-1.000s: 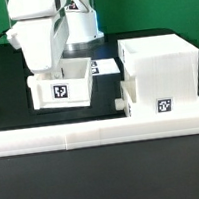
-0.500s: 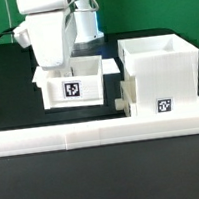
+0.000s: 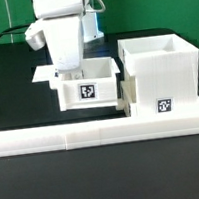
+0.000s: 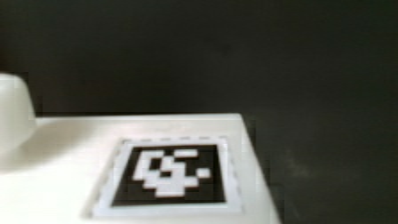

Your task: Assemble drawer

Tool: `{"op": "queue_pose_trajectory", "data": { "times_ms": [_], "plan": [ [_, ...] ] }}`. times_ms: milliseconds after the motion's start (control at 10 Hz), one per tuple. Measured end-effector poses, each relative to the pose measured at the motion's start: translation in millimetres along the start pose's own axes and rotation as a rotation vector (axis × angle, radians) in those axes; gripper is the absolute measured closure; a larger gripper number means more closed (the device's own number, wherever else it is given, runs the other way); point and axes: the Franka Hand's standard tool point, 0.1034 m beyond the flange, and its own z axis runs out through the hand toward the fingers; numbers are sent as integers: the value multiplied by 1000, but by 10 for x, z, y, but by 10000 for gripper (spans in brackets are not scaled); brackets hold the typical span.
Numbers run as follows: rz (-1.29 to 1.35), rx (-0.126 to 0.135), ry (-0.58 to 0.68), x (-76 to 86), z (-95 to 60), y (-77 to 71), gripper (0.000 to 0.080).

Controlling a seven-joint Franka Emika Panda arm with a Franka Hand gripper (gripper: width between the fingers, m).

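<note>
In the exterior view, the gripper (image 3: 67, 63) reaches down into the small open-topped tray (image 3: 86, 86) and appears to pinch its back wall, though the arm's body hides the fingers, so I cannot tell for sure how they are set. The tray seems tilted, lifted off the black table (image 3: 10, 83), its tag (image 3: 86, 91) facing the camera. It sits just beside the large housing (image 3: 161, 75), on the exterior view's left of it, with a small knob (image 3: 120, 102) showing low down between the two. The housing stands against the long white border wall (image 3: 101, 130), its own tag (image 3: 165, 106) facing forward. The step in hand looks like carrying this tray toward the housing for insertion. The next move calls for levelling the tray and lining it up squarely with the housing's opening; which side that opening faces is not clear from here.

In the wrist view, a blurred white surface bearing a black-and-white tag (image 4: 171, 170) fills the lower part against the dark table. No fingers show.
</note>
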Motion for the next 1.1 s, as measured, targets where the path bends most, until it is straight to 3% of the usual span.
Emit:
{"op": "queue_pose_trajectory", "data": {
  "times_ms": [200, 1100],
  "plan": [
    [-34, -28, 4, 6, -12, 42, 757],
    [-26, -18, 8, 128, 58, -9, 757]
  ]
}}
